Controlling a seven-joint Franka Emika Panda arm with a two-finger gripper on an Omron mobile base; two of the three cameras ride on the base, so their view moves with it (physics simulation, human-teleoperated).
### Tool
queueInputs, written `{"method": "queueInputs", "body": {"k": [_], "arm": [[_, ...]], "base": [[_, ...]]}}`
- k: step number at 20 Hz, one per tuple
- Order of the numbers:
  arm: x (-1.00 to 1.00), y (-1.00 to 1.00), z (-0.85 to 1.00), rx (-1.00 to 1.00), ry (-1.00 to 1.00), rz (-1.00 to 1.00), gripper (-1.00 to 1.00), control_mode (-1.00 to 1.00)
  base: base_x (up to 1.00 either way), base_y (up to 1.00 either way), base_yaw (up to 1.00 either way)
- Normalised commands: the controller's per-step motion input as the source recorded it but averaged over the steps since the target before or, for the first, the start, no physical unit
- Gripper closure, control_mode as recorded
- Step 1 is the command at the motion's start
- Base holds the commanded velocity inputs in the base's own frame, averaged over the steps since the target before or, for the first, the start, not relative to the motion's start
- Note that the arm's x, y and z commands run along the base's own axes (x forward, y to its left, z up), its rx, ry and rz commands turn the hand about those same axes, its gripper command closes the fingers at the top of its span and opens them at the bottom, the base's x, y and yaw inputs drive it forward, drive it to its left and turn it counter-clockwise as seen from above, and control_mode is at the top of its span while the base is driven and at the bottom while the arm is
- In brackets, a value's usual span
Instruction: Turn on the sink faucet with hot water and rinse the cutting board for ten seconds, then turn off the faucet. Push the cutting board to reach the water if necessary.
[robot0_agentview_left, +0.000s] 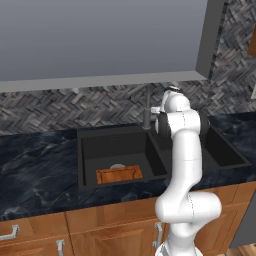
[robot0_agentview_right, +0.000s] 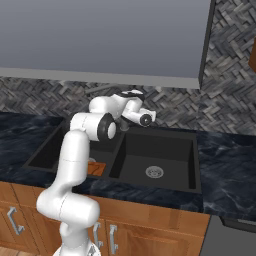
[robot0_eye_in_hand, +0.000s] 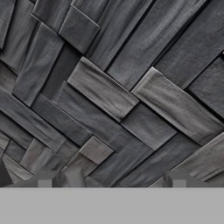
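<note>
Orange-brown cutting board (robot0_agentview_left: 119, 174) lying flat in the left basin of the black sink (robot0_agentview_left: 87, 145), near its front wall, gripper (robot0_eye_in_hand: 111, 181) raised just right of the faucet (robot0_agentview_left: 147, 107), facing the herringbone backsplash (robot0_eye_in_hand: 109, 96), fingers apart

Grey herringbone tile backsplash (robot0_agentview_left: 60, 107) across the rear wall, close up in the hand view as slanted grey planks (robot0_eye_in_hand: 109, 96). Dark marbled bench (robot0_agentview_left: 35, 170) below it. Warm wooden cabinet fronts (robot0_agentview_left: 115, 230) underneath, with silver handles (robot0_agentview_right: 14, 220). Flat grey window above, lighter along its bottom edge.
</note>
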Motion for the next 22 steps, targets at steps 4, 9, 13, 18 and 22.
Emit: {"method": "queueInputs", "body": {"k": [4,9,13,18,22], "arm": [[0.00,0.00,0.00,0.00,0.00,0.00,1.00,-1.00],[0.00,0.00,0.00,0.00,0.00,0.00,1.00,-1.00],[0.00,0.00,0.00,0.00,0.00,0.00,1.00,-1.00],[0.00,0.00,0.00,0.00,0.00,0.00,1.00,-1.00],[0.00,0.00,0.00,0.00,0.00,0.00,1.00,-1.00]], "base": [[0.00,0.00,0.00],[0.00,0.00,0.00],[0.00,0.00,0.00],[0.00,0.00,0.00],[0.00,0.00,0.00]]}}
